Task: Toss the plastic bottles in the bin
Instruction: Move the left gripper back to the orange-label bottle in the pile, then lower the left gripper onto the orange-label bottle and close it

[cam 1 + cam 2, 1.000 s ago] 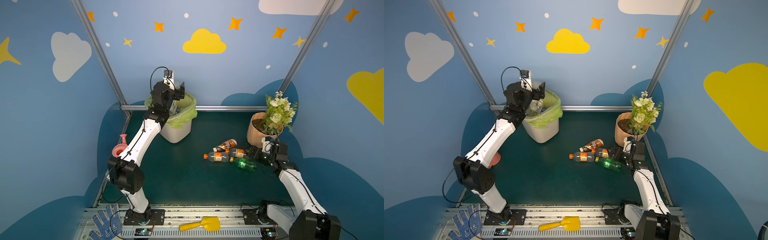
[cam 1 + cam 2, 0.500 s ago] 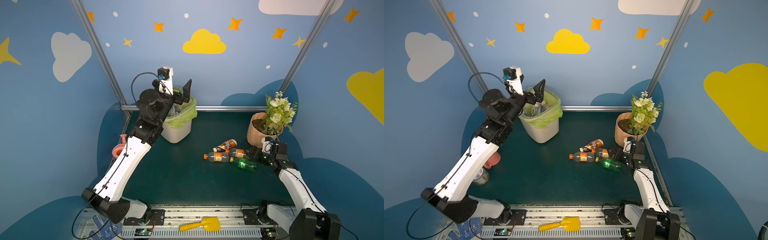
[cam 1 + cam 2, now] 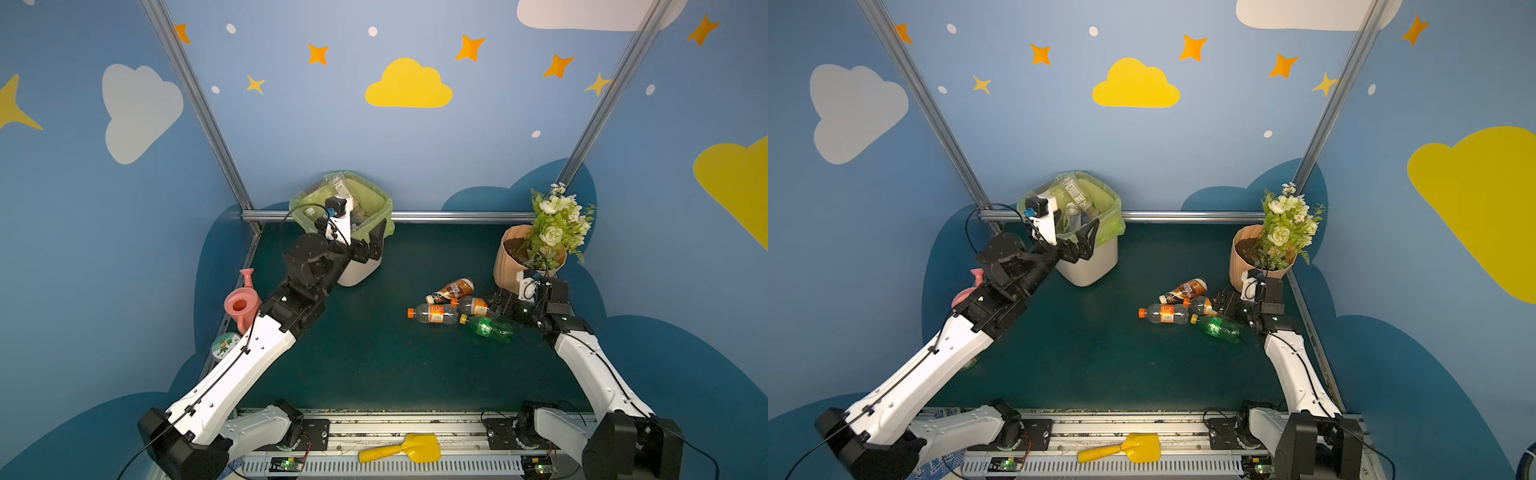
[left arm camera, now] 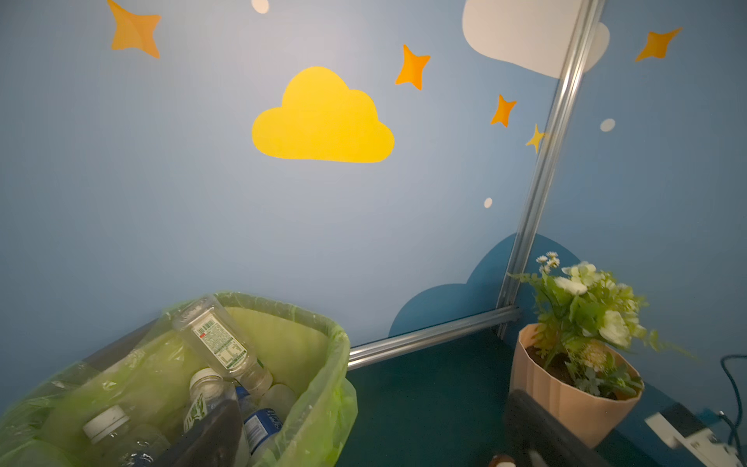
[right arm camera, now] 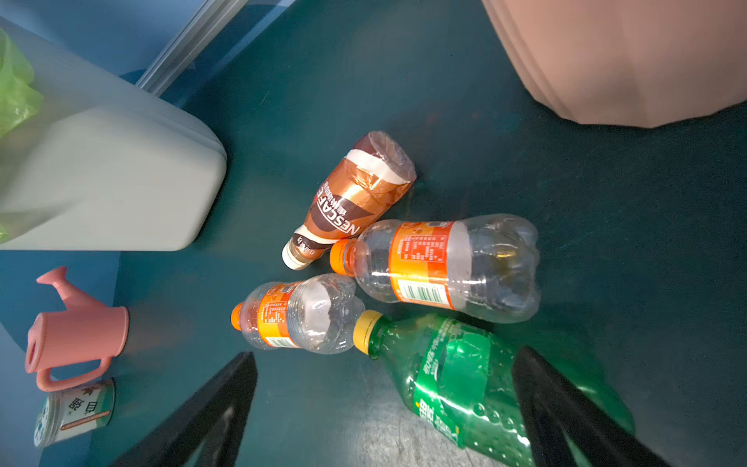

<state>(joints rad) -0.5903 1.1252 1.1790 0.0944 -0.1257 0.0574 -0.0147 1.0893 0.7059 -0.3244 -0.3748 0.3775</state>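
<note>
In both top views we see the smooth white bin [image 3: 360, 272] at the back of the mat [image 3: 374, 353], clear bottles [image 3: 337, 185] heaped in its crinkled green bag [image 3: 376, 196], and the left gripper [image 3: 371, 248] spread empty beside the rim. From the left wrist, bare mat lies between bin and ribbed flowerpot [image 4: 566, 400]. From the right wrist, the right gripper [image 5: 386, 358] gapes empty over four lying bottles [image 5: 444, 267] (one green, dented).

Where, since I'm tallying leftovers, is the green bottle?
In both top views the green bottle lies on its side right of centre, frontmost of four loose bottles, near the flowerpot.
</note>
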